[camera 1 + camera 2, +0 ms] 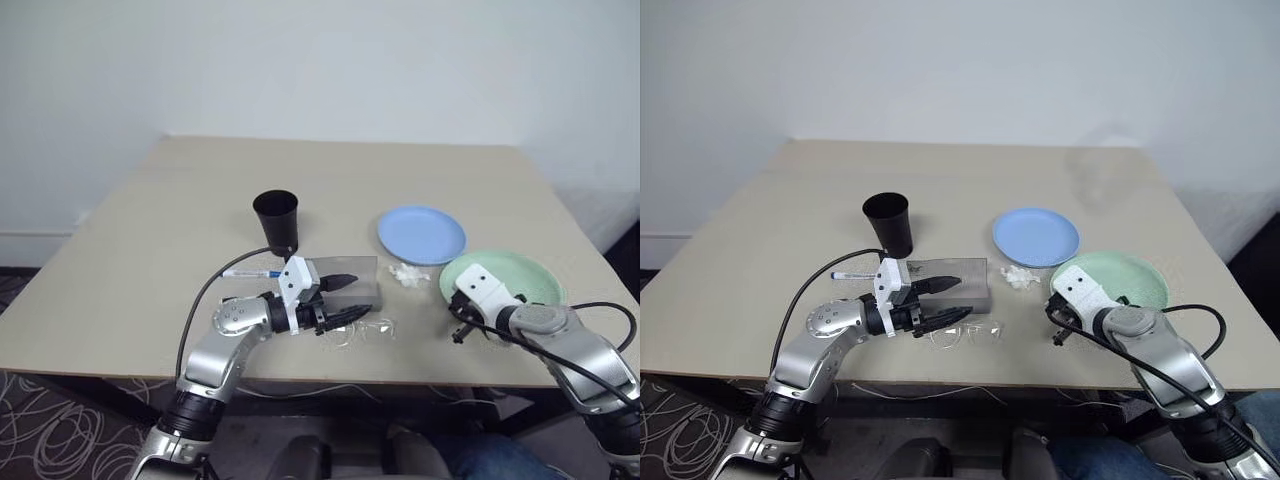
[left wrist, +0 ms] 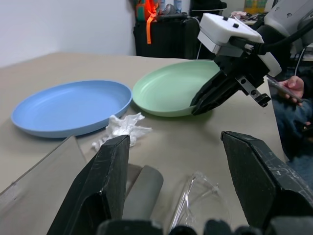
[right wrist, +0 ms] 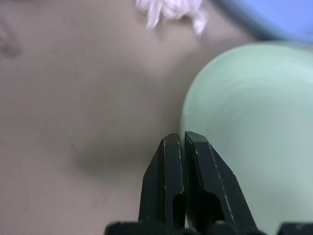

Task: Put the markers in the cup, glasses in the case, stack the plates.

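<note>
A: While the right gripper (image 2: pixel 201 105) hangs at the near rim of the mint green plate (image 1: pixel 520 275), where do its fingers stand?

B: Pressed together, tips at the plate's edge. From the right wrist they look shut on themselves, just beside the rim; I cannot tell whether they pinch it or merely touch it.

A: And the left gripper (image 1: pixel 345 298)?

B: Spread wide, holding nothing, pointing across toward the right arm. It hovers over the grey case (image 1: pixel 958 275), with the glasses (image 1: pixel 965 333) on the table (image 1: pixel 150 220) just in front of its lower finger.

A: What does the left wrist give that the head views don't?

B: The glasses lie between its two fingers (image 2: pixel 105 181), close below them, and the case's edge sits under the farther finger. It also shows the white crumpled scrap (image 2: pixel 122 128) lying near the light blue plate (image 2: pixel 68 105), which lies just beside the green one, apart from it. A person's hand holding a phone shows behind the right arm.

A: The rest?

B: From the head, the black cup (image 1: pixel 276 220) stands upright behind the case, and one marker (image 1: pixel 250 272) lies flat on the table beside the case, near the cup's foot.
</note>
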